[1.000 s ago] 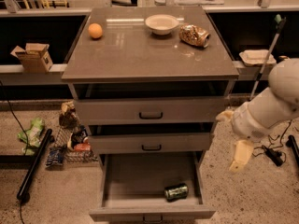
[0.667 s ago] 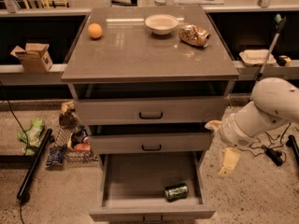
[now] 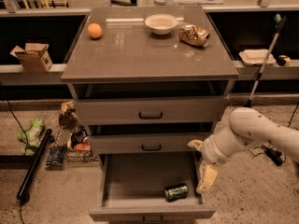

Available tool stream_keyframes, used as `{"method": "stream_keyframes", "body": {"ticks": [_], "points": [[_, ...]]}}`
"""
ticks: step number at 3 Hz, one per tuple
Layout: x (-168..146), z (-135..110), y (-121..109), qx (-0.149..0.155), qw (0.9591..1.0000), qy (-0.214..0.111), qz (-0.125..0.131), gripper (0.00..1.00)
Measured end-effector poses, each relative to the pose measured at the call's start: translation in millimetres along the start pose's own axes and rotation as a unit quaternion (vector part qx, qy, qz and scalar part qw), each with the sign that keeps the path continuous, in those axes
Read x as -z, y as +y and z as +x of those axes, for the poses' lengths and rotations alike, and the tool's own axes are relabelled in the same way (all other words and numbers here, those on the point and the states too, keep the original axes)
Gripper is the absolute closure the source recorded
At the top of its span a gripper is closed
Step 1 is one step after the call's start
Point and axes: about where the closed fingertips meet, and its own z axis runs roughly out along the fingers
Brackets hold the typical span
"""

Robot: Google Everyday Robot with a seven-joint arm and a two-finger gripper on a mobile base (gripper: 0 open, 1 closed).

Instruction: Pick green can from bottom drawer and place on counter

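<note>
- Camera view, the green can (image 3: 176, 191): a small shiny green drink can with pale markings and a silvery end. It lies on its side on the plain grey floor of the bottom drawer (image 3: 140, 181), near the front right corner.
- The bottom drawer is pulled out. It is the lowest and deepest of the three, and its wide flat front runs along the lower edge of the view.
- The gripper (image 3: 200, 167) hangs at the right edge of the open drawer, above and just right of the can and not touching it. Its pale fingers (image 3: 207, 178) are spread wide, one pointing down over the drawer's right wall, the other up beside the middle drawer (image 3: 151, 143).
- The white arm (image 3: 257, 134) comes in from the right, over the floor.
- The counter (image 3: 140, 55) is a smooth, glossy grey-brown top overhanging the cabinet. Along its back stand an orange ball (image 3: 95, 30) on the left, a pale bowl (image 3: 161, 23) in the middle, and a gold-brown dented can (image 3: 193, 34) lying just right of the bowl.
- The top drawer (image 3: 150, 111) and the middle drawer each have a dark handle.
- The room: a speckled floor (image 3: 261, 195). To the left of the cabinet are scattered packets (image 3: 70, 134), a long black tube (image 3: 33, 164) and a cardboard box (image 3: 32, 56) on a low ledge. To the right, a white tray (image 3: 257, 56) sits on a ledge.
</note>
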Motion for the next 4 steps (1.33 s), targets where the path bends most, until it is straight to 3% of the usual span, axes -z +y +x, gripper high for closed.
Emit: {"method": "stream_keyframes", "body": {"ticks": [1, 2, 3, 4], "points": [[0.0, 0.0, 0.0, 0.0, 1.0, 0.0, 0.0, 0.0], [-11.2, 5.1, -10.3, 0.022, 0.9997, 0.003, 0.009, 0.0], [-36.2, 26.6, -34.6, 0.059, 0.998, 0.001, 0.021, 0.0], [-75.9, 44.8, -58.7, 0.092, 0.9956, -0.008, 0.017, 0.0]]}}
